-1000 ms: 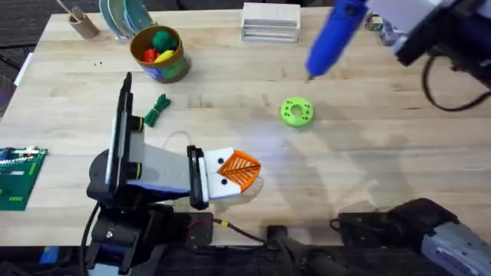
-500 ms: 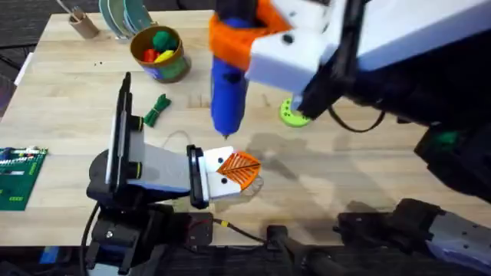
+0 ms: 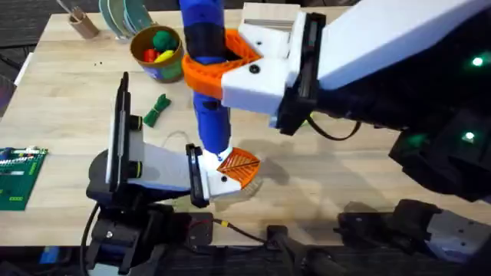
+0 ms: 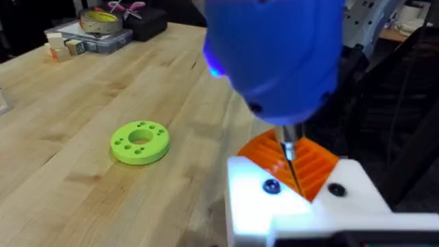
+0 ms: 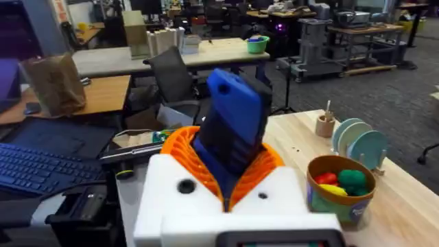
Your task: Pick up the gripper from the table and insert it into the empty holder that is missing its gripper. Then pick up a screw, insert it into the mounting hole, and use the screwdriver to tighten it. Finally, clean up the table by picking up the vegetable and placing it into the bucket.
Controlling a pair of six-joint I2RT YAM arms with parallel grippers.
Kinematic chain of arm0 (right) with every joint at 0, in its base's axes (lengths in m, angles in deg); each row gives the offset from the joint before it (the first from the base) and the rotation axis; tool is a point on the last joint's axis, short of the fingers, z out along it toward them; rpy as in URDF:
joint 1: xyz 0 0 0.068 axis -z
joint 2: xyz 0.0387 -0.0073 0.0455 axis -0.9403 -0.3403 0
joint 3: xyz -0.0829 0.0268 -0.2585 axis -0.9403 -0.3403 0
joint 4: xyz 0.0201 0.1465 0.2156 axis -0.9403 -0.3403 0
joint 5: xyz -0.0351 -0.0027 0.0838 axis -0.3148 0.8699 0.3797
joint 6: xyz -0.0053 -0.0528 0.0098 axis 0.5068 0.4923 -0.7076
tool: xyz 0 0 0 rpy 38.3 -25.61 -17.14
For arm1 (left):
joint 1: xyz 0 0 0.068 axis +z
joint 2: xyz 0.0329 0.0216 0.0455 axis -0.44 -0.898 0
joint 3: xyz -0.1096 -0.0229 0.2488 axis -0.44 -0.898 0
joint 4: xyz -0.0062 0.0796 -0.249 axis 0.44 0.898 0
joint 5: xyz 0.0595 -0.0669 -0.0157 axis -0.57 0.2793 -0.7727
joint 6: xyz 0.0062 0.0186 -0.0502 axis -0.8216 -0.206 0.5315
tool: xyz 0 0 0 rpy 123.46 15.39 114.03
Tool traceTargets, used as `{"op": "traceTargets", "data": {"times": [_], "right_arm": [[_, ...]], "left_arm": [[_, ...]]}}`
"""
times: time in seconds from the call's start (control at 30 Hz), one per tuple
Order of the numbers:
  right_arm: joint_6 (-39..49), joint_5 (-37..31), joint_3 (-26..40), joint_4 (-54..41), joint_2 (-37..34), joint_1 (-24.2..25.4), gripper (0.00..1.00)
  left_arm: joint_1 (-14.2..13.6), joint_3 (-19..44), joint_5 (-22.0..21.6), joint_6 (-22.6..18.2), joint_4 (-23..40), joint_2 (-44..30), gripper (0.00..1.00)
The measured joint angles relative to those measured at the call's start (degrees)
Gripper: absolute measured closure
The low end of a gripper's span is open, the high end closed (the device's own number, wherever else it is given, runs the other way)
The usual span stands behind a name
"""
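Blue screwdriver point(image 3: 205, 69) clenched in right end effector point(image 3: 222, 65) | tip over holder point(image 3: 219, 180) | left end effector point(image 3: 230, 172) state unclear

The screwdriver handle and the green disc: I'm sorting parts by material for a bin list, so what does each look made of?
The screwdriver: its thick blue handle looks like smooth, slightly glossy plastic, with a soft highlight in the left wrist view; the thin tip looks like bare metal. The green disc looks like matte plastic, probably 3D-printed, judging by its flat uniform colour and crisp holes. The right claw grips the handle.
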Motion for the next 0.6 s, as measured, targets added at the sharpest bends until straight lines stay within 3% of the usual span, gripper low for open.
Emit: {"op": "traceTargets", "data": {"times": [0.6], "right_arm": [[0.26,1.49,-0.04,-0.28,-3.48,-0.06,0.971]], "left_arm": [[0.0,0.0,0.02,0.0,0.0,0.0,0.996]]}}
